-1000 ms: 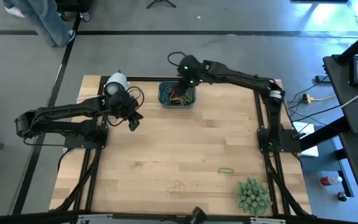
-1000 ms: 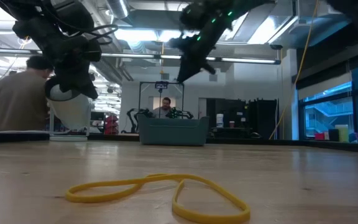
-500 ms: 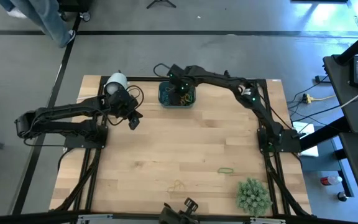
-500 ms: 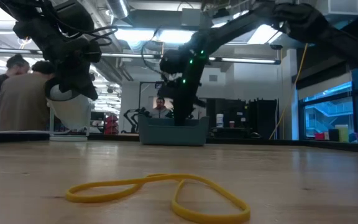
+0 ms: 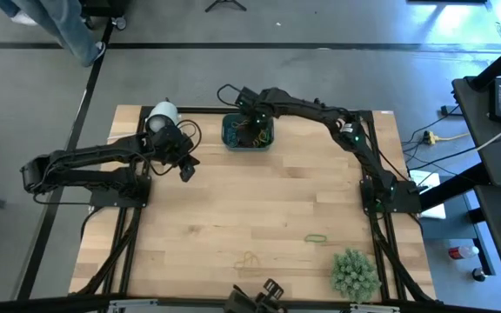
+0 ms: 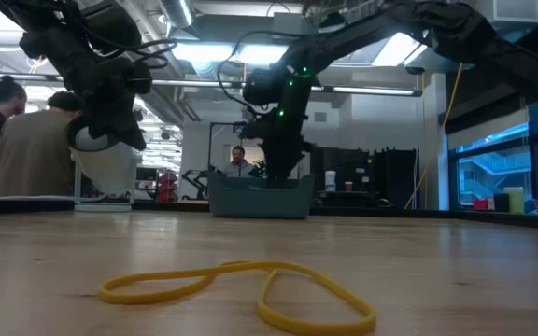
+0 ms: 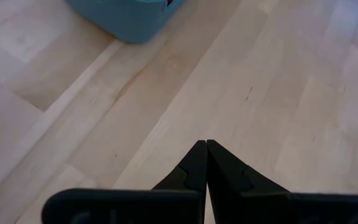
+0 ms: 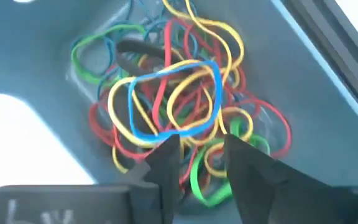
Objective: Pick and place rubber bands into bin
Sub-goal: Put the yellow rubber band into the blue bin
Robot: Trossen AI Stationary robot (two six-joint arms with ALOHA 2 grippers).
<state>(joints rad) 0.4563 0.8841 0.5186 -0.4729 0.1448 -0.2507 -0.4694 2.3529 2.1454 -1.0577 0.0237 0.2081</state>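
The right gripper (image 8: 199, 163) hangs inside the bin (image 5: 230, 139), its two dark fingers (image 8: 166, 165) parted with a clear gap between them and nothing clamped in that gap. Directly beyond the fingertips lies the heap of rubber bands (image 8: 173, 106), a tangle of red, yellow, green and blue loops on the bin's floor; a blue band lies on top of the heap, and a green loop and a yellow one lie just at the fingertips, though whether the tips touch them cannot be told. In the low view the right gripper (image 6: 283, 154) reaches down to the bin's rim (image 6: 260, 198), and in the high view it (image 5: 252, 129) sits over the bin's middle.

Away from the bin, loose rubber bands lie on the wooden table (image 5: 233, 209): a green rubber band (image 5: 317, 237) and a yellow rubber band (image 5: 249, 259) lie well apart from the bin, toward the opposite edge of the table. The yellow one (image 6: 241, 289) lies flat in a twisted double loop.

The left gripper (image 7: 206, 163) waits beside the bin, off one of its short ends, above bare wood, with its fingers pressed together and holding nothing. A white roll (image 5: 163, 114) stands near that arm, and a green spiky plant (image 5: 355, 274) stands far from the bin.
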